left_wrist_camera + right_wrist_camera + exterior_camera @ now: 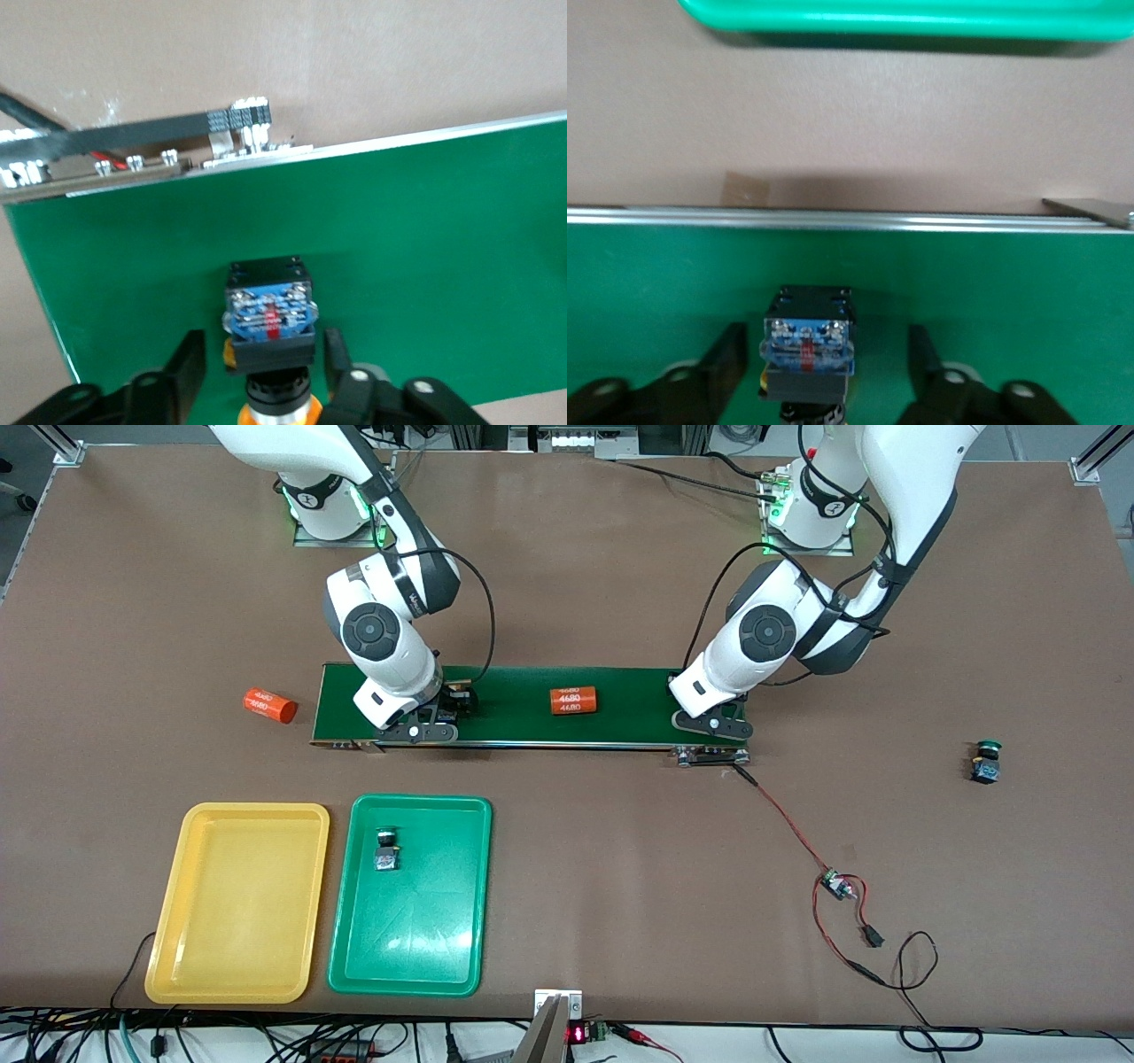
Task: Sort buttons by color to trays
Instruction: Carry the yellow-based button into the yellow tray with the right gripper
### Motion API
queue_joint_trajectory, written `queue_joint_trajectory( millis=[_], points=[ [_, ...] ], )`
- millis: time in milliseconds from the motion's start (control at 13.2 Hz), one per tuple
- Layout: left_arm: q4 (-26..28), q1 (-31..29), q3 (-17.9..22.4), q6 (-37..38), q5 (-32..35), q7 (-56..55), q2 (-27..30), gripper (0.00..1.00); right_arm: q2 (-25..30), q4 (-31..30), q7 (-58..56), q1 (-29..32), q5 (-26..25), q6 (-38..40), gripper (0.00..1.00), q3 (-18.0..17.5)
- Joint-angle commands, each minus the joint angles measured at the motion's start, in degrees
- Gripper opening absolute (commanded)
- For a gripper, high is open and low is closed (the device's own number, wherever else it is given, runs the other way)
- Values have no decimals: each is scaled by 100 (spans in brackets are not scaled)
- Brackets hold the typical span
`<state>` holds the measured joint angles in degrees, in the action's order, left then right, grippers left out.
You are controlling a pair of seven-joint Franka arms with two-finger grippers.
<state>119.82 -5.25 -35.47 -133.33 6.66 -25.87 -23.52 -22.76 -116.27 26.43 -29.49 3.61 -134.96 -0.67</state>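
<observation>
My left gripper (711, 728) hangs low over the conveyor belt's end toward the left arm. In the left wrist view it (261, 341) is open around a yellow-orange button (268, 319) lying on the belt, with a gap at each finger. My right gripper (416, 731) is low over the belt's other end. It (826, 335) is open too, straddling another button (808, 345) with a yellowish edge, and wide gaps show on both sides. A dark button (386, 849) lies in the green tray (416, 921). A green button (985, 762) stands on the table toward the left arm's end. The yellow tray (239, 903) holds nothing.
The dark-green conveyor belt (620, 708) carries an orange cylinder (573, 701) at its middle. A second orange cylinder (269, 705) lies on the table off the belt's end toward the right arm. Red and black wires with a small board (833, 886) trail from the belt's other end toward the front camera.
</observation>
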Motion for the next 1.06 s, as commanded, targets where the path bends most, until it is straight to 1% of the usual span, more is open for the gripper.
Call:
queue_joint_trajectory(
  millis=[0, 76, 228, 304, 380, 532, 608, 759, 911, 987],
  points=[
    [-143, -37, 119, 87, -68, 2, 443, 100, 131, -115, -173, 22, 35, -39, 25, 6],
    [-178, -186, 259, 166, -59, 3, 593, 100, 166, -80, -251, 31, 44, -30, 18, 32],
    [-161, -668, 601, 228, -59, 20, 770, 100, 324, 33, -314, 214, 44, 92, 17, 76],
    [-161, -992, 638, 315, 10, 46, 770, 100, 368, 234, -392, 424, 44, 345, 17, 76],
    [-161, -1352, 638, 368, 20, 316, 762, 100, 377, 523, -523, 583, 44, 644, 17, 76],
    [-178, -2047, 690, 343, 29, 1438, 692, 100, 273, 1183, -726, 1083, -9, 1076, 18, 76],
    [-274, -2346, 726, 342, 37, 1914, 622, 100, 141, 1507, -927, 1373, 0, 1182, 18, 76],
    [-389, -3040, 744, 343, 72, 2881, 464, 100, -245, 2071, -1419, 1752, -18, 1227, 18, 76],
    [-617, -3630, 761, 342, 73, 3480, 218, 100, -727, 2493, -1832, 2051, -35, 1166, 18, 111],
    [-705, -3867, 796, 351, 133, 3831, 25, 100, -1034, 2852, -2104, 2226, -88, 1104, 18, 129]
  ],
)
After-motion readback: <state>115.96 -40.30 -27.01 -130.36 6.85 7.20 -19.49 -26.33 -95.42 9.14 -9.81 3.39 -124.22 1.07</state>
